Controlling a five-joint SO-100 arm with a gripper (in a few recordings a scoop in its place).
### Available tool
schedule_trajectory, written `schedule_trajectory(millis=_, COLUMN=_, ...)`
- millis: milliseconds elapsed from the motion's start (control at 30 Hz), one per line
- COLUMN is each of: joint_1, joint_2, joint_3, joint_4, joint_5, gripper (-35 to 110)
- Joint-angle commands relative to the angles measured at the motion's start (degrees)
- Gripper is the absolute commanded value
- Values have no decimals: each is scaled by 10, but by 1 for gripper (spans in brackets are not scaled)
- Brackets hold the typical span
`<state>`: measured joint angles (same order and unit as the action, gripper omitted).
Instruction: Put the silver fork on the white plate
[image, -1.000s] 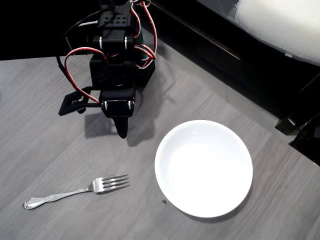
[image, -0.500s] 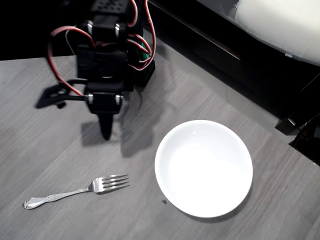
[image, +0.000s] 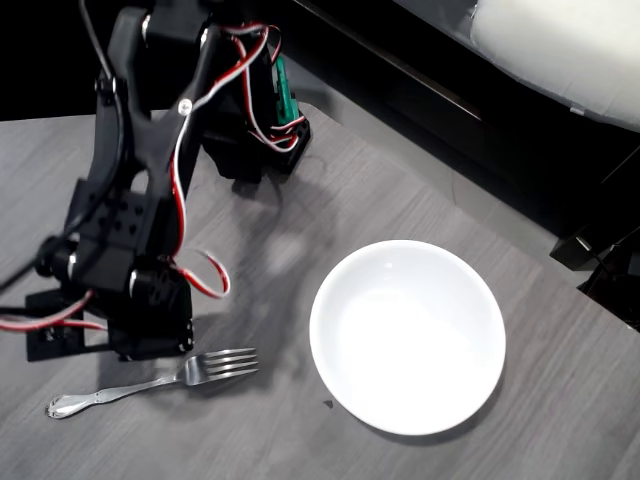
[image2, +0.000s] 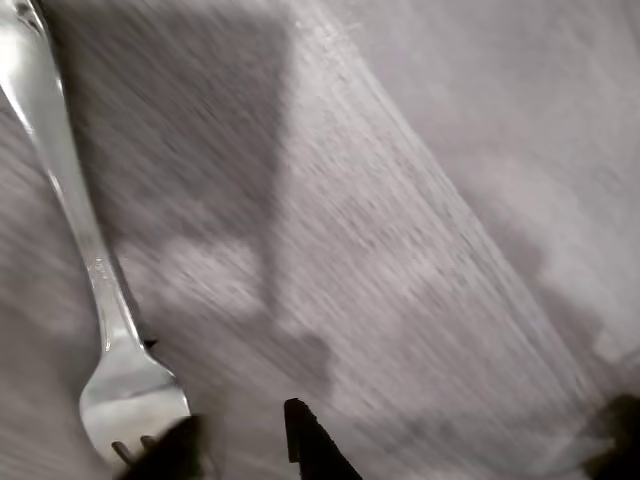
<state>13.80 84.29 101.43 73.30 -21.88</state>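
Grey wood-grain worktop (image: 420, 200) | fork (image: 150, 383) flat, tines toward plate (image: 407, 336) at 3 o'clock | jaws over fork, slightly parted, empty

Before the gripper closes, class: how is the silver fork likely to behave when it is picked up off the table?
The fork looks like polished metal, so it will probably stay stiff but may slip between the fingers. It lies flat on the table, so getting under its slim handle could be awkward. Its flat shape suggests it would slide or pivot rather than roll if nudged.

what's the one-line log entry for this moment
phase: approach | fork: on table, left of plate, not gripped | fingers: above table beside the tines | plate: empty
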Motion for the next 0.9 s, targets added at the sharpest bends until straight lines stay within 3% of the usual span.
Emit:
schedule_trajectory(millis=0, joint_1=-6, joint_2=5, joint_3=-24, joint_4=-11, joint_5=-7, gripper=22)
schedule_trajectory(millis=100, joint_1=-11, joint_2=8, joint_3=-24, joint_4=-16, joint_5=-11, gripper=28)
schedule_trajectory(millis=867, joint_1=-31, joint_2=-69, joint_3=-71, joint_4=-54, joint_5=-23, gripper=27)
